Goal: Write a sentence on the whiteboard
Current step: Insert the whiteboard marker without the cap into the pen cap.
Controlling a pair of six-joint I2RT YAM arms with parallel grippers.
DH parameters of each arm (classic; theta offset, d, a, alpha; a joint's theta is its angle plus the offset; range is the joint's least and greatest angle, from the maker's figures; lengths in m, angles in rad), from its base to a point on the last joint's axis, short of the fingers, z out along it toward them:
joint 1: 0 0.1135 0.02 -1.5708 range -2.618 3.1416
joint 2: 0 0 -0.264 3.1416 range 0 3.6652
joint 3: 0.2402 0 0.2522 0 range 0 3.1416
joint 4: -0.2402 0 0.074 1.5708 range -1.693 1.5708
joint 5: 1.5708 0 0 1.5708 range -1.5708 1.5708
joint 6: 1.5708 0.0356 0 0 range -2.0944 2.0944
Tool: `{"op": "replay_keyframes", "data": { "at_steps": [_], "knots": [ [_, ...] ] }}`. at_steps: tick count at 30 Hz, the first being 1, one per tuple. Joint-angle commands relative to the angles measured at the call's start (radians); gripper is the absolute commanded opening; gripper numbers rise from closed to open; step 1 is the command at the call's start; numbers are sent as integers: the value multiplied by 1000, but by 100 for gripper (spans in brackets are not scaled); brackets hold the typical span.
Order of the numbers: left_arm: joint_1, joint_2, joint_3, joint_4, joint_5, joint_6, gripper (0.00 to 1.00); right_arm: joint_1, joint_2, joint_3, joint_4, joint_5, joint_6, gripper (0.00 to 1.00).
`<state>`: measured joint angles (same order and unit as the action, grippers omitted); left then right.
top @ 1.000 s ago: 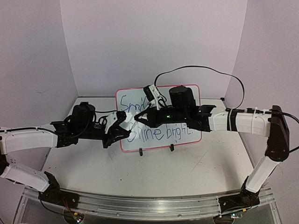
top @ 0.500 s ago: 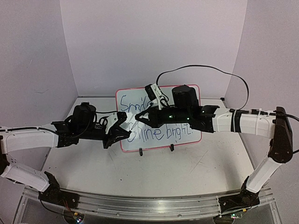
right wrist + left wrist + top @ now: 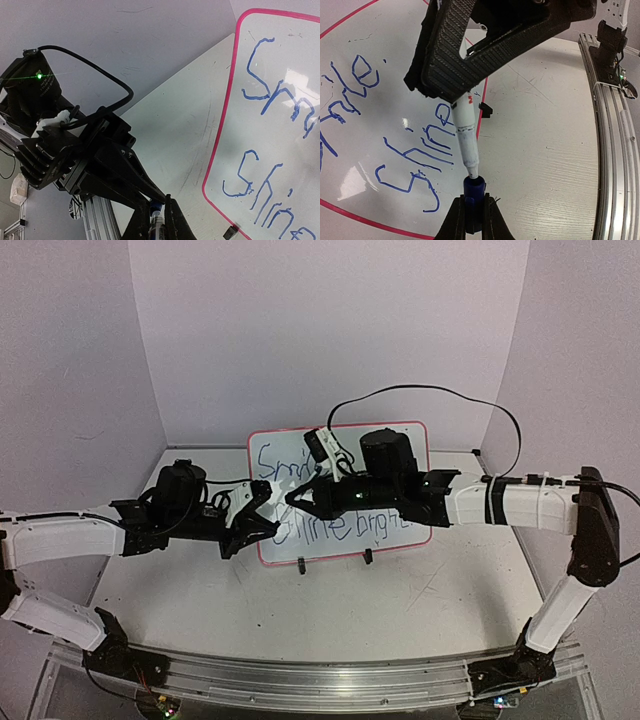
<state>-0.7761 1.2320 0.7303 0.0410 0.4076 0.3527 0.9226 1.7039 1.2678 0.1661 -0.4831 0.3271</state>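
The whiteboard stands upright at the back of the table, with blue handwriting across it; the lower line begins "Shine". My left gripper is shut on a blue marker cap, just in front of the board's left edge. My right gripper is shut on a white marker. The marker points down with its tip at the cap's mouth. In the top view the left gripper and the right gripper meet tip to tip before the whiteboard's left part.
Two black clip feet hold the board. A black cable loops above the right arm. An aluminium rail runs along the table's near edge. Purple walls close in the back and both sides.
The right arm drew slightly to the right, then came back left toward the left gripper. The left arm has stayed still with the cap.
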Motion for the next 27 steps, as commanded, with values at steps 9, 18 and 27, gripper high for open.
{"op": "replay_keyframes", "data": {
  "at_steps": [9, 18, 27],
  "knots": [
    [-4, 4, 28, 16, 0, -6, 0, 43, 57, 48, 21, 44, -11, 0],
    [-3, 4, 54, 39, -64, -112, 0, 59, 104, 36, 49, 38, 22, 0],
    [-3, -42, 45, 77, -43, -168, 0, 62, 125, 9, 115, 34, 70, 0]
  ]
}}
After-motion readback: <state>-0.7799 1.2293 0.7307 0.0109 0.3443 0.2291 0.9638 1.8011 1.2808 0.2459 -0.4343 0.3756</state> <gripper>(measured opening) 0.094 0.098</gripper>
